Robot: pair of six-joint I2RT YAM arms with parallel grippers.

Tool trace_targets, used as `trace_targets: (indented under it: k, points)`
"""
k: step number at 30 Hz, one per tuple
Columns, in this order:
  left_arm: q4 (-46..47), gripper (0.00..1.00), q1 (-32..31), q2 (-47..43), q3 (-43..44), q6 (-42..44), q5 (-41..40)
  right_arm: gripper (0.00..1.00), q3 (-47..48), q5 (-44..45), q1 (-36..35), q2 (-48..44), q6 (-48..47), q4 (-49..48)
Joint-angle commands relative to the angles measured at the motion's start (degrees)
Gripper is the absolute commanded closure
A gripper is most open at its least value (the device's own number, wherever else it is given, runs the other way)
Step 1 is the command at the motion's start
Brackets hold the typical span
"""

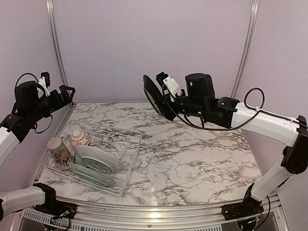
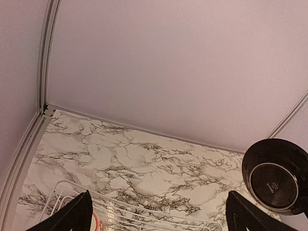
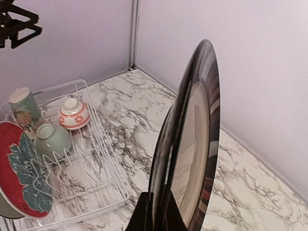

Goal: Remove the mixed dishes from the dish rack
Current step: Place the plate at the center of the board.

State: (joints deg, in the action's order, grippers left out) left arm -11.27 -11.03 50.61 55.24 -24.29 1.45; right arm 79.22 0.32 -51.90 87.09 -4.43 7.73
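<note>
Right gripper [image 3: 153, 214] tight on upright black plate [image 3: 192, 144] over marble table [image 1: 192, 159]; left gripper [image 1: 66, 92] wide apart above dish rack [image 1: 135, 155]

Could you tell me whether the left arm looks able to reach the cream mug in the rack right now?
Probably yes. The left gripper hangs open above the dish rack's far end, the cream mug sits uncovered at its left corner, and the right gripper holds the black plate well aside.
</note>
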Motion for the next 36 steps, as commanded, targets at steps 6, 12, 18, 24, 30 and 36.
trace_targets:
  k: [6, 12, 18, 24, 30, 36]
  points:
    - [3.6, 0.01, 0.3, 2.0, -0.9, -0.7, 1.7, 1.0, -7.5, 22.3, 9.0, -1.9, -6.9, -1.6]
    - [4.4, 0.01, 0.3, 1.8, -1.7, -1.0, 2.5, 1.0, -11.4, 29.8, 12.9, 2.3, -11.3, -3.3]
    - [4.6, 0.01, 0.3, 2.4, -1.9, -1.0, 3.1, 1.0, -10.5, 38.2, 14.3, 10.1, -15.0, -3.9]
    - [4.5, 0.01, 0.3, 2.1, -2.8, -1.0, 3.5, 1.0, -11.2, 39.9, 15.7, 14.5, -16.1, -5.2]
    - [4.7, 0.01, 0.3, 1.7, -4.1, -1.0, 3.6, 1.0, -11.3, 39.1, 15.7, 19.2, -14.6, -3.9]
    - [4.2, 0.01, 0.3, 2.0, -4.4, -0.9, 3.7, 0.89, -12.0, 38.2, 14.6, 21.8, -13.5, -3.7]
